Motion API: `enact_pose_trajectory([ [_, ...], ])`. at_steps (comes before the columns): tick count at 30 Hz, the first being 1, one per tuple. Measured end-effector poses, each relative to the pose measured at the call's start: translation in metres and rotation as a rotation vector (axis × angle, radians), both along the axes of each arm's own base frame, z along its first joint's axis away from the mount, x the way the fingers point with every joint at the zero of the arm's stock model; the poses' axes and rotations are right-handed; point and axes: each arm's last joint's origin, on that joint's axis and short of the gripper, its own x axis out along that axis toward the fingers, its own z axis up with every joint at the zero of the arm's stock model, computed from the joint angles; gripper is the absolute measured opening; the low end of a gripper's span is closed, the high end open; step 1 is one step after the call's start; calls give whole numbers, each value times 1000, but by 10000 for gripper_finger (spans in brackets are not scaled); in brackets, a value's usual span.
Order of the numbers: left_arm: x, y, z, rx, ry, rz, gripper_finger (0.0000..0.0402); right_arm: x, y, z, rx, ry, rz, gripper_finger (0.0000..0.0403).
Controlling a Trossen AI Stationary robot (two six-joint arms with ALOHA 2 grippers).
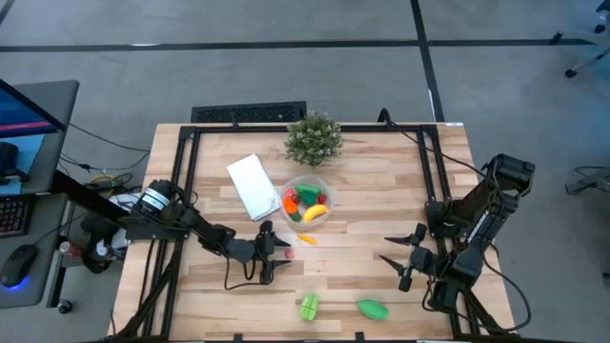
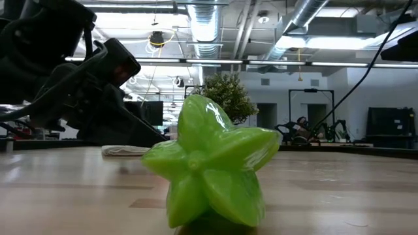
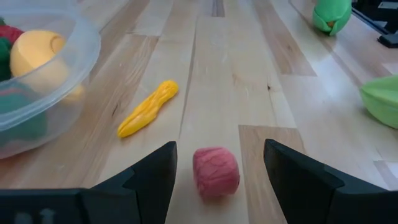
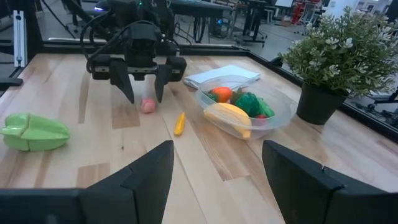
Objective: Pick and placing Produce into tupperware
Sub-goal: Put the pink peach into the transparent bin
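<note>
The clear round tupperware [image 1: 307, 202] holds several produce pieces, among them a yellow banana [image 4: 229, 116]. A small red piece [image 3: 216, 172] lies on the table between the fingers of my open left gripper [image 3: 219, 148]. The fingers stand on either side of it with a gap on each side. A yellow-orange carrot [image 3: 148, 107] lies between the red piece and the tupperware. A green star-shaped fruit [image 1: 309, 306] and another green piece [image 1: 373, 309] lie near the front edge. My right gripper [image 1: 386, 249] waits open at the right, above the table.
A potted plant [image 1: 313, 139] stands at the far edge behind the tupperware. A folded white napkin [image 1: 254, 186] lies to the tupperware's left. The green star fruit [image 2: 209, 170] fills the low view. Bare wood lies between the two grippers.
</note>
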Motion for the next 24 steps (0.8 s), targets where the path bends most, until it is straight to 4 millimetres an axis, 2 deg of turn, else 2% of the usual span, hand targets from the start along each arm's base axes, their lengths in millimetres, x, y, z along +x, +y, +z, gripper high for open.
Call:
enact_pose_trajectory([
  [11, 4, -2, -1, 36, 31, -9, 230, 0, 0, 0, 7, -2, 0, 240],
  [24, 4, -2, -3, 21, 45, 2, 203, 0, 1, 0, 14, -5, 0, 240],
])
